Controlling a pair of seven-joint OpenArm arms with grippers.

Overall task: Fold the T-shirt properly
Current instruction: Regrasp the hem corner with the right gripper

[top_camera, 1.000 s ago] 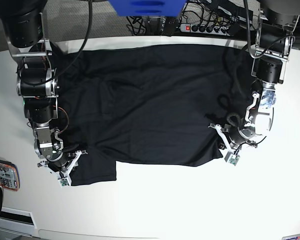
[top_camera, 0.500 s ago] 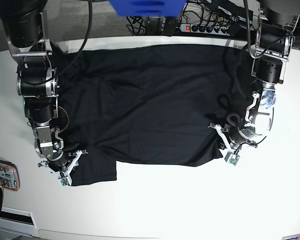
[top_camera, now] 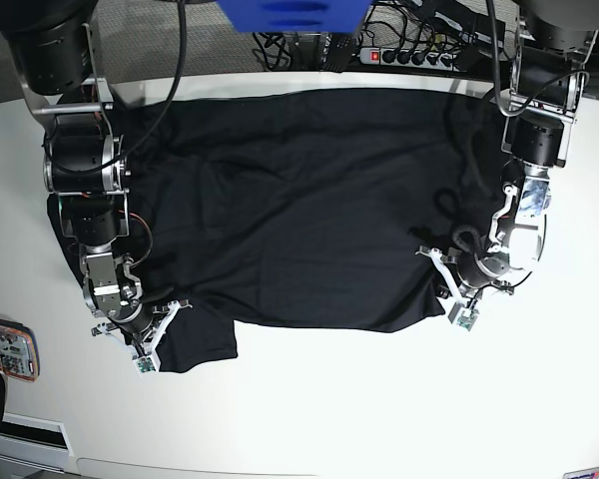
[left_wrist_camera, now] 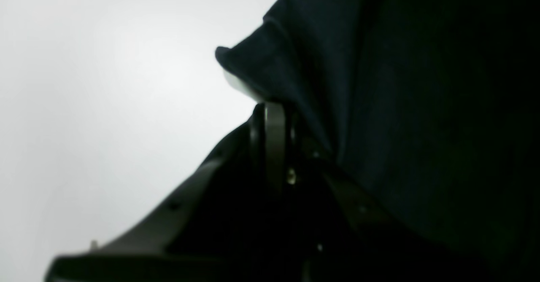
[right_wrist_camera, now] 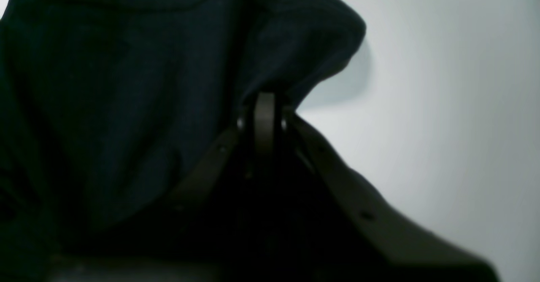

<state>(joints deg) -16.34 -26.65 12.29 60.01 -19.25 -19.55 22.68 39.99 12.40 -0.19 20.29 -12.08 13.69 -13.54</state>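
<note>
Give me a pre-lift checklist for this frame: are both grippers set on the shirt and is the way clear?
1. Left gripper shut on the T-shirt edge: ok.
2. Right gripper shut on the sleeve corner: ok.
3. How many fabric layers each pinch holds: cannot tell.
4. Shirt lying flat: not ok, wrinkles run across the body.
5. White table in front bare for the fold: ok.

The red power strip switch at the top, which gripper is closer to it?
Left. The left gripper is below the switch, slightly toward the image's right. The right gripper is at the far lower corner of the T-shirt.
</note>
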